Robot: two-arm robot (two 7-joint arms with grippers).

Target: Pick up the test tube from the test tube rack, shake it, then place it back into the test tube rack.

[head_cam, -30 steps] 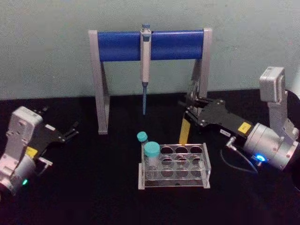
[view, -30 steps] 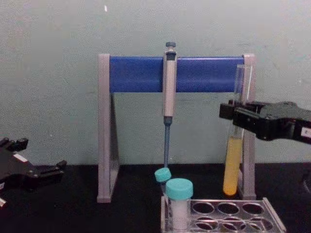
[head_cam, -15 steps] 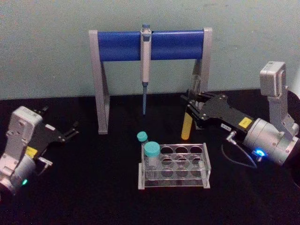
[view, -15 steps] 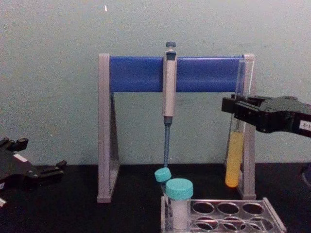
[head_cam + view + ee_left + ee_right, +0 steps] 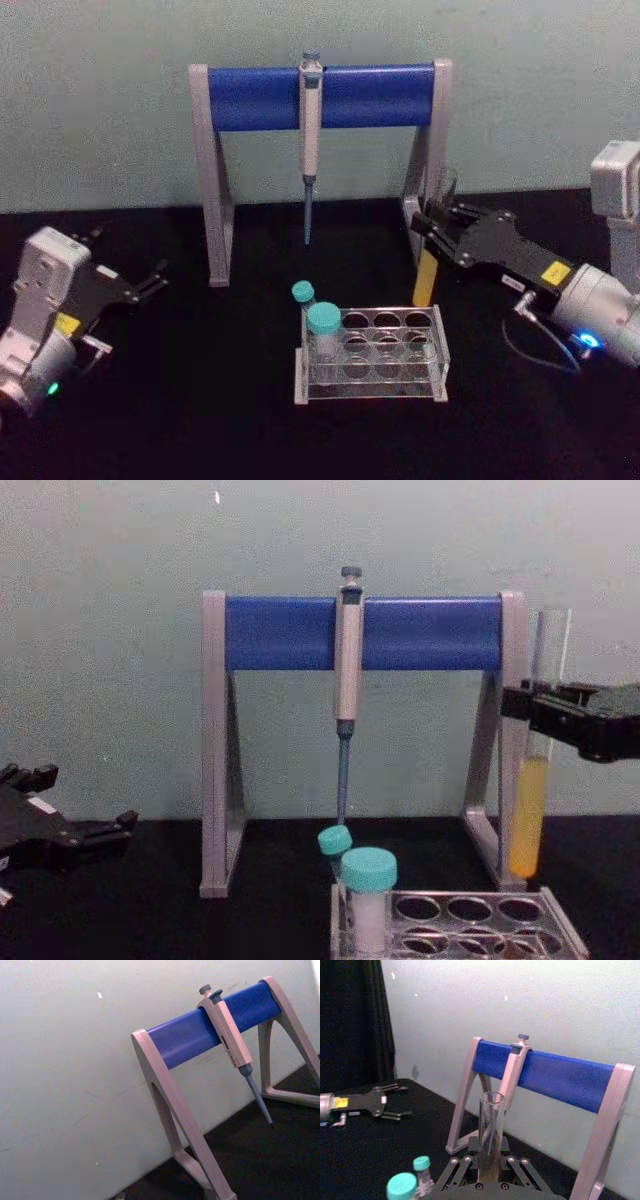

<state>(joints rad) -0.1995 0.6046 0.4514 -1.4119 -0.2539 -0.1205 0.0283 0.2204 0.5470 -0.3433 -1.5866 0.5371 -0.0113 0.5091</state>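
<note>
Operator: Grip check first. What do the right jaws have?

Observer: The right gripper (image 5: 435, 222) is clamped on the test tube (image 5: 528, 810), holding it about mid-length. The open mouth stands above the jaws and the yellow liquid hangs below them. The tube leans slightly, not quite upright.

Operator: And the test tube rack?

Observer: The test tube rack (image 5: 372, 395) sits on the black table below the jaws, a little toward the robot's left. The tube's round bottom is in the air, apart from the top plate and near the rack's rear right corner. A teal-capped vial (image 5: 323, 322) stands in the rack at the end farthest from the jaws.

Operator: Left side?

Observer: The left gripper (image 5: 150, 280) is parked well away from the right jaws, with its fingers spread and nothing between them.

Operator: How will the tube handle?

Observer: Light, I judge, but it is thin glass: stiff, smooth and brittle. It has no cap, so a hard shake or a steep tilt could throw liquid out. The present hold, above the liquid line, looks right to me. It should be firm enough that the glass cannot slide, yet not so tight that it cracks. The pipette stand (image 5: 320, 97) has a leg near the jaws, so there is little room to swing that way. For the return, the bottom should be centred over a hole before lowering, since knocking the plate could chip it.
</note>
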